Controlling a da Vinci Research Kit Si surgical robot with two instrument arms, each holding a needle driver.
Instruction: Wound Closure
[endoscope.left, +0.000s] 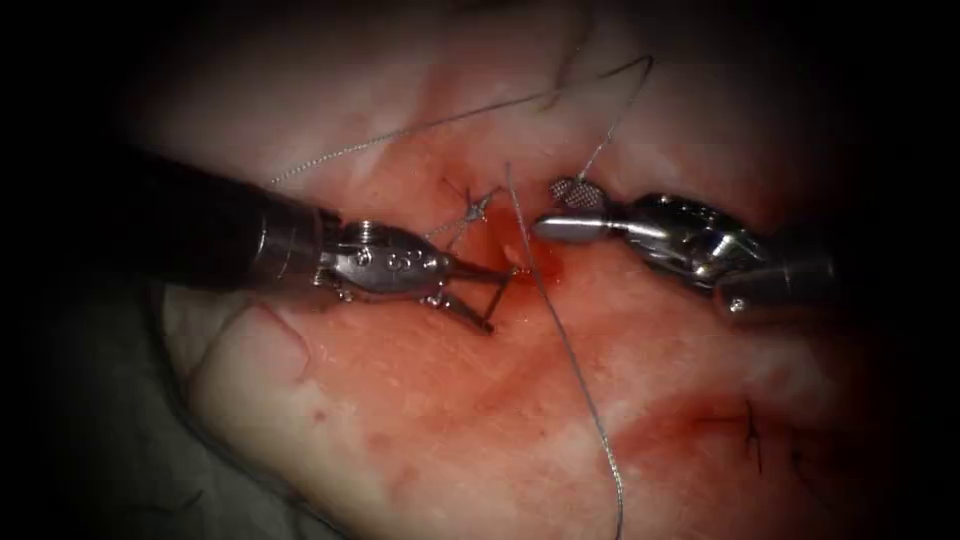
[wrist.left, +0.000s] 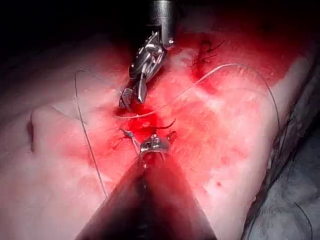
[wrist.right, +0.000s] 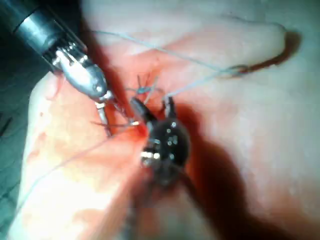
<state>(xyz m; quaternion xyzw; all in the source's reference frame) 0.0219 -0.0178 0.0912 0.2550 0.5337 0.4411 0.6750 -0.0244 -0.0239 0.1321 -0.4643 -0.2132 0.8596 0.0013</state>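
Observation:
The tissue (endoscope.left: 420, 400) has a cut (endoscope.left: 520, 265) wet with red fluid. My left tool (endoscope.left: 502, 300) comes in from the left, its jaws open at the cut's left lip; a thin dark line spans its tips, and I cannot tell whether that is the needle. My right tool (endoscope.left: 548, 207) stands open just right of the cut with nothing clamped. A tied knot (endoscope.left: 478, 205) with short ends sits above the left tool. One thread (endoscope.left: 575, 360) runs from the knot area down past the cut. Another thread (endoscope.left: 620, 110) rises from beside the right tool's upper jaw and arcs left.
Dark stitch ends (endoscope.left: 752, 435) stand on the tissue at the lower right. The tissue's edge (endoscope.left: 185, 400) drops off to a dark cloth at the lower left. In the left wrist view, the right tool (wrist.left: 131, 97) hangs over the red fluid.

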